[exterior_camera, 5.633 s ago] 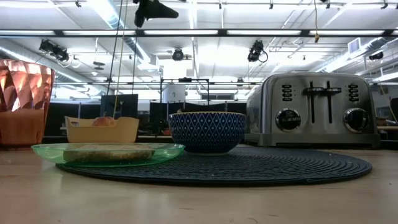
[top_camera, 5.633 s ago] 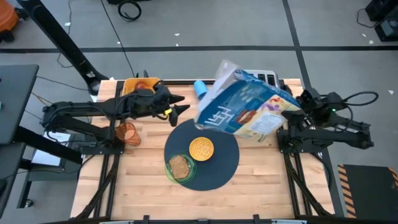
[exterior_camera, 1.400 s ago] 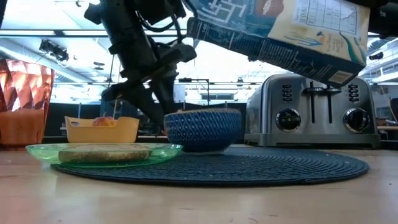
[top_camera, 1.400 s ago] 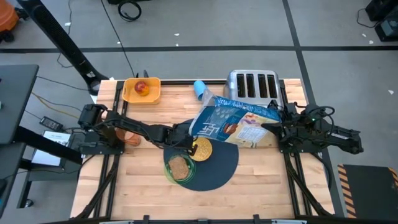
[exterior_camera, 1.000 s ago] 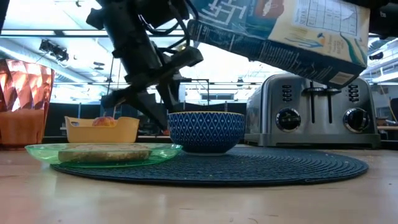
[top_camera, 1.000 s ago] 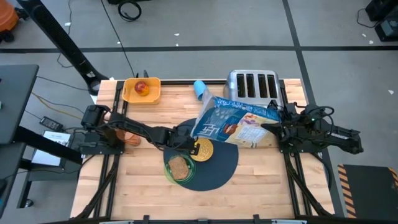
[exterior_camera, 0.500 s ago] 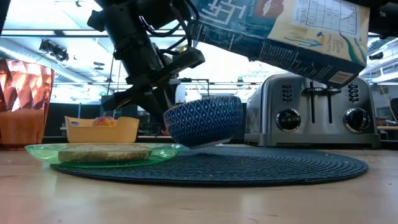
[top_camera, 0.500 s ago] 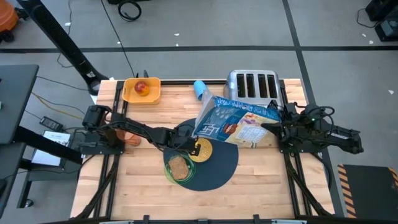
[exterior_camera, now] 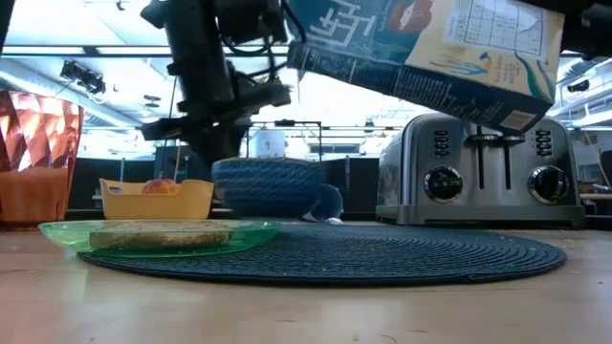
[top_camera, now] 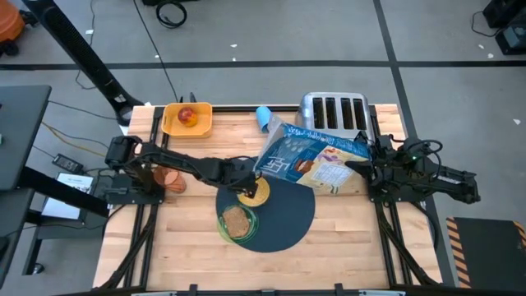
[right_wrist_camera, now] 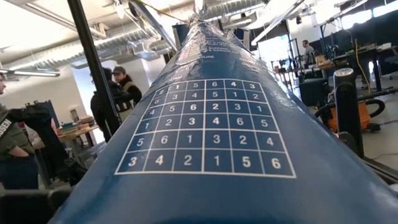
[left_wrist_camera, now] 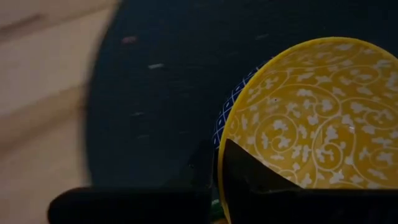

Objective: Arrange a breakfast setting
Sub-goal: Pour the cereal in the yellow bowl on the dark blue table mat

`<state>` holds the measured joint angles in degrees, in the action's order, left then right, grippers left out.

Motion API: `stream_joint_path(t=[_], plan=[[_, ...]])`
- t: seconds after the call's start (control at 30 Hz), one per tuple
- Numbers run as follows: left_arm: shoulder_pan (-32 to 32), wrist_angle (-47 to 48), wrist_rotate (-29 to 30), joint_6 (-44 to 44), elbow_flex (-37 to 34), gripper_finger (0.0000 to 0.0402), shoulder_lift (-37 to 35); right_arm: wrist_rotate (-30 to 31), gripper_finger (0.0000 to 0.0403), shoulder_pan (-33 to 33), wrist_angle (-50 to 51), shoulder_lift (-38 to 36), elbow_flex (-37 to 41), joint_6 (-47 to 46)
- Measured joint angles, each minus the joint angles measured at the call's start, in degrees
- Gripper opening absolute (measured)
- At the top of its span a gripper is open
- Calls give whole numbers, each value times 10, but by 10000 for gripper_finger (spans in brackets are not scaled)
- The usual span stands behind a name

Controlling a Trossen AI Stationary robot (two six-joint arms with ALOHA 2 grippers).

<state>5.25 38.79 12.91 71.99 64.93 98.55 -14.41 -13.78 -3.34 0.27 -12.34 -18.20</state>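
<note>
The cereal bowl (top_camera: 256,192), yellow inside and blue-patterned outside (exterior_camera: 268,186), hangs just above the dark round mat (top_camera: 288,218), with my left gripper (top_camera: 243,186) shut on it. The green plate with toast (top_camera: 237,220) rests on the mat's near left edge. My right gripper (top_camera: 360,168) grips a blue cereal box (top_camera: 316,156) held aloft over the mat's far right. The red apple (top_camera: 186,116) lies in the orange-yellow tray. The orange tumbler (top_camera: 168,177) stands at the left, partly under my left arm. The blue cup (top_camera: 264,117) lies at the far edge. The spoon is out of view. My left gripper holds the bowl by its rim (left_wrist_camera: 222,163), one finger (left_wrist_camera: 255,177) inside the bowl and the other outside. The fingers slant down from the table's left. The bowl hangs about level, a little above the mat. My right gripper holds the cereal box by its right end (top_camera: 353,168); one finger shows on top of the box. The box is lifted clear and slanted, and its printed face (right_wrist_camera: 211,130) runs away from the wrist toward the table's left.
A silver four-slot toaster (top_camera: 333,113) stands at the far right behind the box. The orange-yellow tray (top_camera: 187,120) sits at the far left corner. Bare wood shows along the near edge (top_camera: 189,255). People stand in the room beyond the table (right_wrist_camera: 118,93).
My left gripper has shut on the bowl's rim. It tipped the bowl up on one side, then lifted it off the mat and carried it toward the table's left. The bowl now hangs about level.
</note>
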Motion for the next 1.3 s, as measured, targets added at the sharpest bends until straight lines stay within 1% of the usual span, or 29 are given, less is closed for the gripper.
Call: stream_joint_path(t=[0.07,0.23,0.3,0.37,0.6,0.77,0.9,1.0,1.1,1.23,1.3], plan=[[-10,25,-2,-10,-1,21,0,0,287,0,4,0,0,0],[-32,20,-1,-24,-11,21,-1,-1,287,0,9,0,0,0],[-35,20,-1,-28,-13,27,-1,-1,287,0,11,0,0,2],[-36,16,-1,-28,-12,42,-1,-4,287,0,9,0,0,4],[-31,16,-2,-33,-12,115,-4,-5,287,0,12,0,0,13],[-24,5,-2,-60,-12,159,-38,-5,286,-7,6,-1,-1,16],[-16,-1,-2,-83,-12,185,-60,-5,285,-14,7,-1,-1,17],[-8,-2,-4,-89,-11,194,-65,-7,284,-19,9,-1,-1,17],[-1,-2,-23,-110,-11,196,-68,-10,284,-20,13,-1,-1,15],[13,25,-31,-116,-11,196,-90,-19,284,-20,16,0,-1,14],[21,58,-31,-118,-11,196,-110,-22,284,-20,15,0,-1,15]])
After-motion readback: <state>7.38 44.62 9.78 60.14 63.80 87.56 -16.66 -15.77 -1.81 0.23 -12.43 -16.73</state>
